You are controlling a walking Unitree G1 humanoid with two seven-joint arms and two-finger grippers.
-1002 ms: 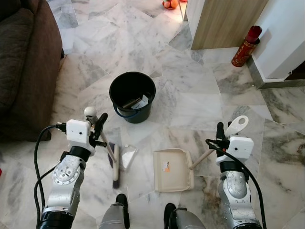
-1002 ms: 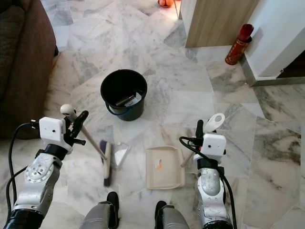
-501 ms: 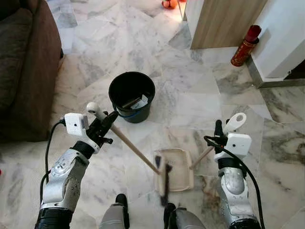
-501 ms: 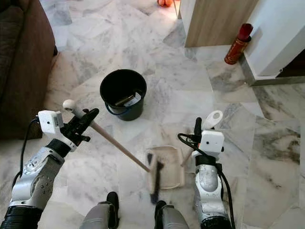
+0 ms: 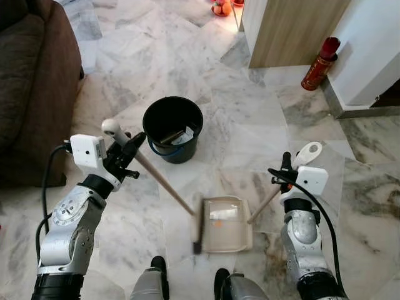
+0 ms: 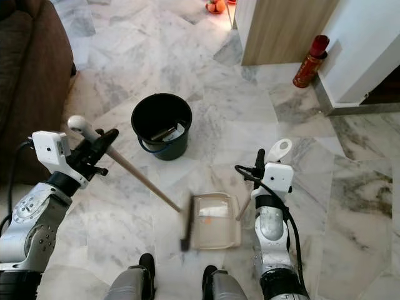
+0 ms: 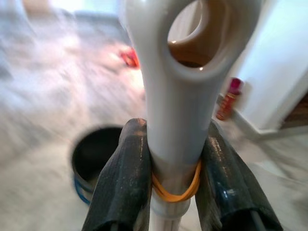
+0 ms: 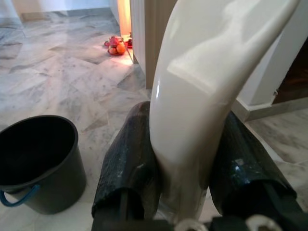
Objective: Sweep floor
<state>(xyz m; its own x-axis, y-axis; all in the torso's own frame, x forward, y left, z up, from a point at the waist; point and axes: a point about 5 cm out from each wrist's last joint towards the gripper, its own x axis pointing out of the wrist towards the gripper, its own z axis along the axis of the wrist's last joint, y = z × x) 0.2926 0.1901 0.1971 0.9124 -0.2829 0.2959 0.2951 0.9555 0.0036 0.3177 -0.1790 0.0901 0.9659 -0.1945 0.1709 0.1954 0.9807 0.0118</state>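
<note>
Both silver arms raised forward, each gripper clamped on a handle.

The left gripper (image 5: 128, 152) pinches the broom handle (image 5: 156, 178) near its rounded top, wrist angled inward. The right gripper (image 5: 286, 169) points up, its fingers (image 8: 127, 168) pressed against the cream dustpan handle (image 5: 294, 175).

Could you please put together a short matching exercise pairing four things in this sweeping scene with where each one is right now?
Things:
1. broom
2. dustpan
3. bucket
4. red canister

Places:
A. standing against the white wall, far right
B. flat on the floor before the robot's feet, handle held in the right claw
C. on the floor ahead, with scraps inside
D. slanting down from the left claw, head at the pan's left edge

Pairs: 1-D, 2-B, 3-C, 4-A
</note>
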